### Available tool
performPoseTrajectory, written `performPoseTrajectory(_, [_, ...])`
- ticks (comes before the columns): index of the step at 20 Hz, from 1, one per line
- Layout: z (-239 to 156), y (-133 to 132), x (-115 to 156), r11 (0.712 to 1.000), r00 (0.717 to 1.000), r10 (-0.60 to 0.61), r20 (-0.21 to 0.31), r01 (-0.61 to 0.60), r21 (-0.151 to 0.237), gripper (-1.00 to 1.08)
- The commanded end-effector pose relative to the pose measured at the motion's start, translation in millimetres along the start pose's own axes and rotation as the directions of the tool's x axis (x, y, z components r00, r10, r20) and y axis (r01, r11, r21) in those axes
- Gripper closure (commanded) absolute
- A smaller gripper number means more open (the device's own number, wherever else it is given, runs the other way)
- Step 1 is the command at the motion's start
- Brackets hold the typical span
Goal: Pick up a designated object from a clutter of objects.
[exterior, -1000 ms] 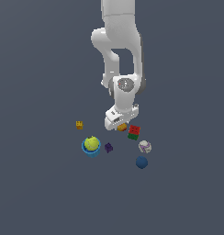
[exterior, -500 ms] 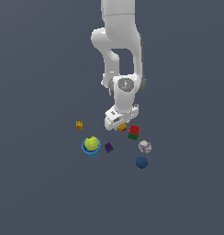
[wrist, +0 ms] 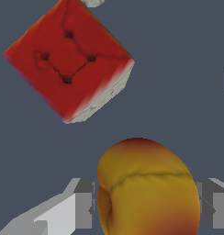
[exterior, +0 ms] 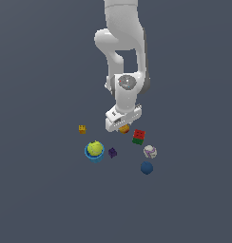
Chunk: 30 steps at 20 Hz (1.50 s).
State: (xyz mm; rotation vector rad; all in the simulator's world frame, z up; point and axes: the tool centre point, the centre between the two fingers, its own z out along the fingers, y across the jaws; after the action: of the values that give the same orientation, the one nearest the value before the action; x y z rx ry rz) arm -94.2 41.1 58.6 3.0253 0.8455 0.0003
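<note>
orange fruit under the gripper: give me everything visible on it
The orange fruit is a small rounded, slightly lumpy body, yellow-orange with a darker reddish blush on top and a red patch low on one side; a crease runs across it. The surface looks smooth and matte. In the wrist view it sits between the gripper fingers, one grey pad close at each side; actual contact cannot be confirmed. In the exterior view only a sliver shows under the gripper, just to the exterior view's left of the red block, apart from it.

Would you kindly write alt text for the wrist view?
An orange-yellow fruit with reddish patches sits between the gripper's two grey fingers, one on each side. Beyond it, apart, lies a red block on the dark floor.
</note>
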Motion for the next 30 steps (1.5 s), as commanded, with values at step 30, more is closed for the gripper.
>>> performPoseTrajectory(30, [-255,123,-89,1.0,1.0,0.0,-0.002,0.0,0.003,1.08])
